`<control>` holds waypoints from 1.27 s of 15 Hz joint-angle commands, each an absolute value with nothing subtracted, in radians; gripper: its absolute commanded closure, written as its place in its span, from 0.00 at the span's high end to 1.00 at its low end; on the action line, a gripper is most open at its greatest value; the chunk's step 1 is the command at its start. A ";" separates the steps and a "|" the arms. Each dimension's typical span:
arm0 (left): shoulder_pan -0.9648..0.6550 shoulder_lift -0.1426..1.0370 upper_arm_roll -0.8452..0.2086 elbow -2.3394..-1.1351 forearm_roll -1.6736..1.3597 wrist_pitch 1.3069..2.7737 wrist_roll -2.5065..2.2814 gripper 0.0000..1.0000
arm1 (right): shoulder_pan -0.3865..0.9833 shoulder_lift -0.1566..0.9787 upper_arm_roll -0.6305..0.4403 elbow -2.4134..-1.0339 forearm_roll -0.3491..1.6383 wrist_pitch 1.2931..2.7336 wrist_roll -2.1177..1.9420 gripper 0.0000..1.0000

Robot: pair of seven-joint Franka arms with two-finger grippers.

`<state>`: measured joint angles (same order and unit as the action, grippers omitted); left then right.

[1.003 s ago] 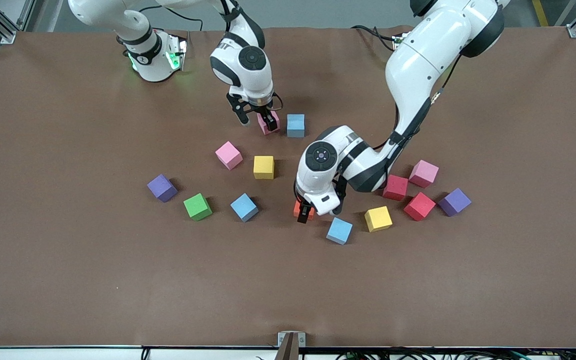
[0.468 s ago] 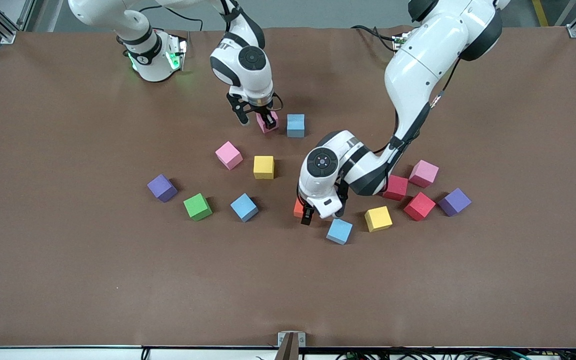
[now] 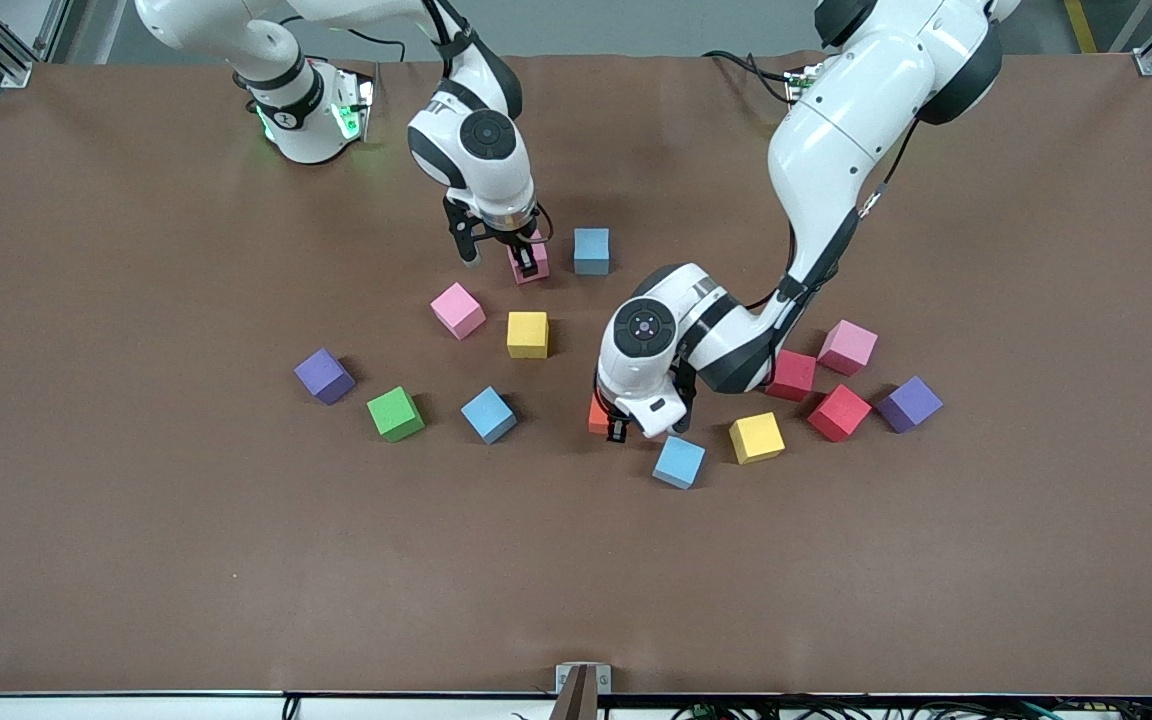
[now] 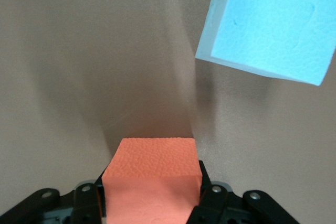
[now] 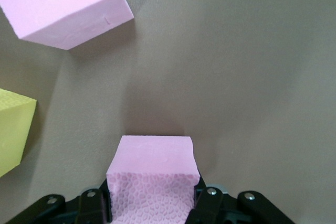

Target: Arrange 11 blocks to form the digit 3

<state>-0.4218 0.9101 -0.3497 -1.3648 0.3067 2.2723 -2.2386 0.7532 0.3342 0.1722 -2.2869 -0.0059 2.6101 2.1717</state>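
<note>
Two grips: you have both tools closed on blocks.
Left tool point(image 3: 619, 428): clamped on the orange block point(image 3: 597, 413), low over the surface point(image 3: 136, 560), beside a blue block point(image 3: 679, 462).
Right tool point(image 3: 501, 258): shut on a pink block point(image 3: 528, 262), near another blue block point(image 3: 591, 250).
Digit 3: not begun; blocks lie scattered.
Advice: lift straight up, keep each block square, and clear its neighbours before you carry it.

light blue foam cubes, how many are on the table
3. One light blue foam cube beside the right gripper's pink cube, one beside the green foam cube, one just past the left gripper.
</note>
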 commanded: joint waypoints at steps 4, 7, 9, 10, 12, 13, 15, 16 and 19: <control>-0.443 0.815 -0.344 -1.475 0.302 2.238 -2.374 0.35 | 0.765 0.376 0.181 -2.249 -0.014 2.612 2.240 0.01; -0.431 0.700 -0.351 -1.619 0.288 2.259 -2.396 0.35 | 0.775 0.379 0.181 -2.246 -0.014 2.615 2.264 0.01; -0.431 0.635 -0.351 -1.727 0.288 2.321 -2.433 0.34 | 0.779 0.379 0.181 -2.241 -0.014 2.615 2.270 0.01; -0.431 0.605 -0.350 -1.785 0.288 2.360 -2.440 0.34 | 0.779 0.379 0.181 -2.238 -0.014 2.614 2.273 0.01; -0.416 0.536 -0.351 -1.912 0.288 2.457 -2.477 0.34 | 0.787 0.383 0.181 -2.235 -0.015 2.615 2.293 0.01; -0.422 0.507 -0.351 -1.971 0.288 2.489 -2.509 0.34 | 0.788 0.388 0.181 -2.229 -0.014 2.614 2.295 0.01; -0.425 0.479 -0.354 -2.054 0.290 2.528 -2.522 0.34 | 0.790 0.396 0.181 -2.221 -0.015 2.614 2.302 0.01; -0.425 0.465 -0.363 -2.093 0.288 2.552 -2.534 0.34 | 0.790 0.397 0.181 -2.217 -0.015 2.614 2.309 0.01; -0.426 0.420 -0.399 -2.176 0.290 2.582 -2.565 0.34 | 0.792 0.400 0.181 -2.210 -0.015 2.614 2.310 0.01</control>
